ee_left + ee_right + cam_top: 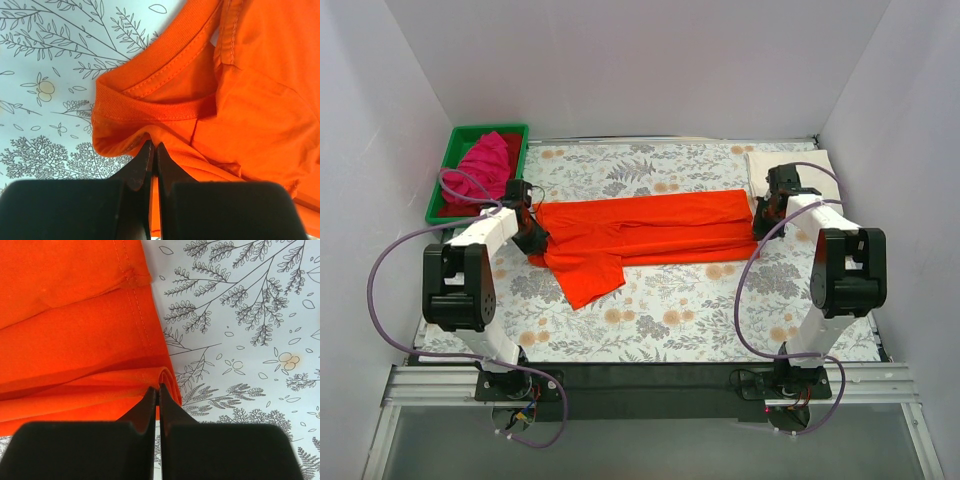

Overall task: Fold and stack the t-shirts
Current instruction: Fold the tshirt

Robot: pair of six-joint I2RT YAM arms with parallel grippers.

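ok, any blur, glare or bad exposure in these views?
Top external: soft, even light, no glare, barely any shadow. Left wrist: orange-red t-shirt collar sharp, jaws an underexposed black mass. Right wrist: hem stitching crisp, floral cloth slightly washed out.

In the left wrist view the orange-red t-shirt (250, 100) runs off the right and top edges; in the right wrist view it runs off the top and left. Overhead, the right arm (845, 270) covers part of the cream-white t-shirt (760, 162) at upper right. The magenta-pink t-shirt (485, 165) lies bunched in the green tray (490, 129), its outline unreadable.
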